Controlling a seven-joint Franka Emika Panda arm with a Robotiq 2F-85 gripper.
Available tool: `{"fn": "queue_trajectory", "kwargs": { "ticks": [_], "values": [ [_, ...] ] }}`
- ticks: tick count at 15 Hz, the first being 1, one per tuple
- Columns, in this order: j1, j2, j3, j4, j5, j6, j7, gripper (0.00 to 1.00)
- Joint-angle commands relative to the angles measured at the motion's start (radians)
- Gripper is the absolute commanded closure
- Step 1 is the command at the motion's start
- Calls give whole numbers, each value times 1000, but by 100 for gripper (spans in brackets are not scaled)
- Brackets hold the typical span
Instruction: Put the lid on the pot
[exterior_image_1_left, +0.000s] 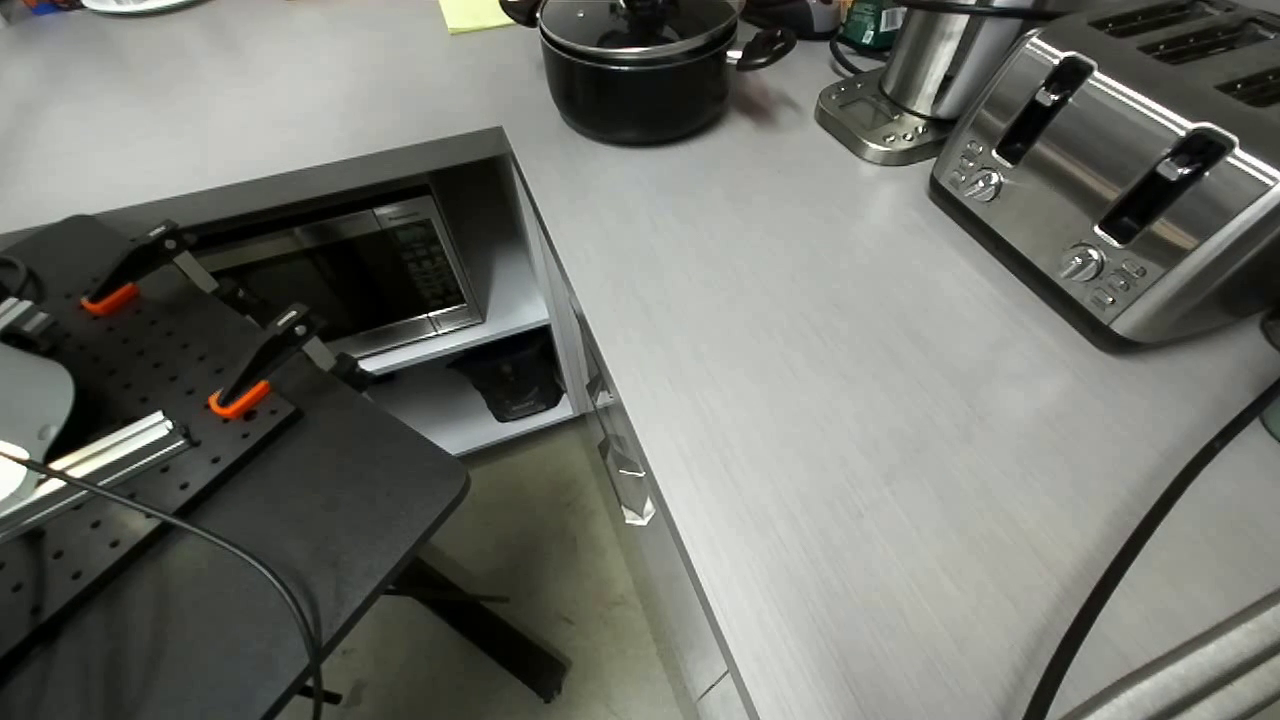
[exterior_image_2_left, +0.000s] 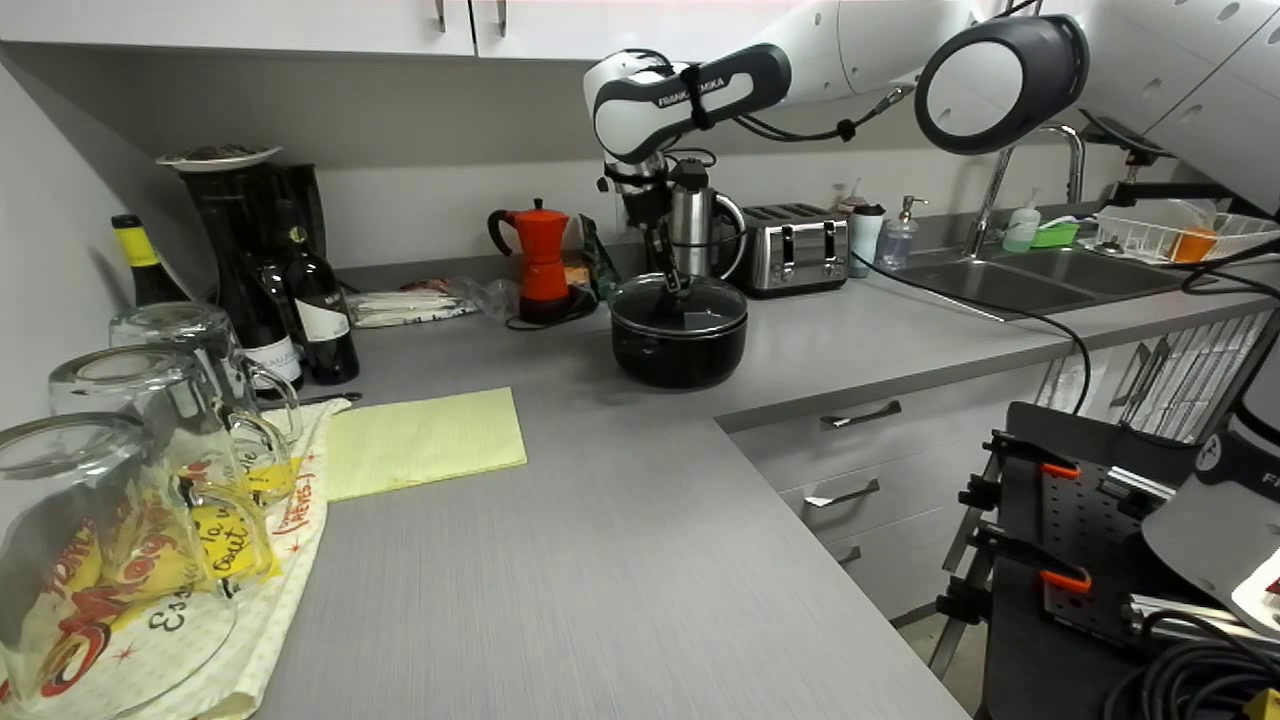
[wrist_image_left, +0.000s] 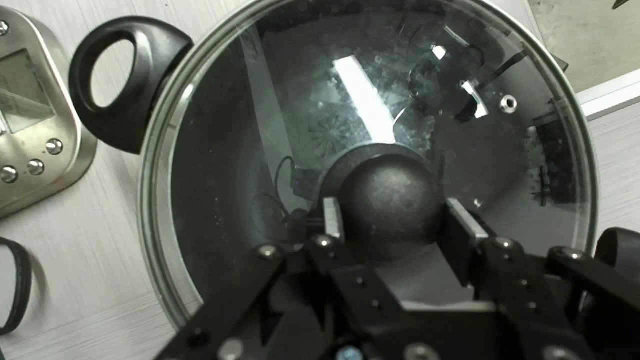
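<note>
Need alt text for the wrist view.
Pincer straddling the dark knob of a round, metal-rimmed glass lid over a black pot; whether it grips is unclear. A looped pot handle pokes out upper left, near a metal appliance with a small display.

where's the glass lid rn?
In an exterior view, the glass lid is near mid-picture, over the black pot and under the gripper, left of the silver toaster.

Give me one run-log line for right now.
lid: covers pot, full seating unclear | hand: fingers flank lid's knob, grip unclear | pot: on counter
</note>
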Motion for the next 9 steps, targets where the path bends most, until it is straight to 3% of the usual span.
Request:
{"fn": "queue_trajectory", "kwargs": {
  "ticks": [1, 9],
  "values": [
    [-5, 35, 2, 85, 18, -54, 15, 75],
    [-7, 52, 8, 101, 21, -64, 23, 75]
  ]
}}
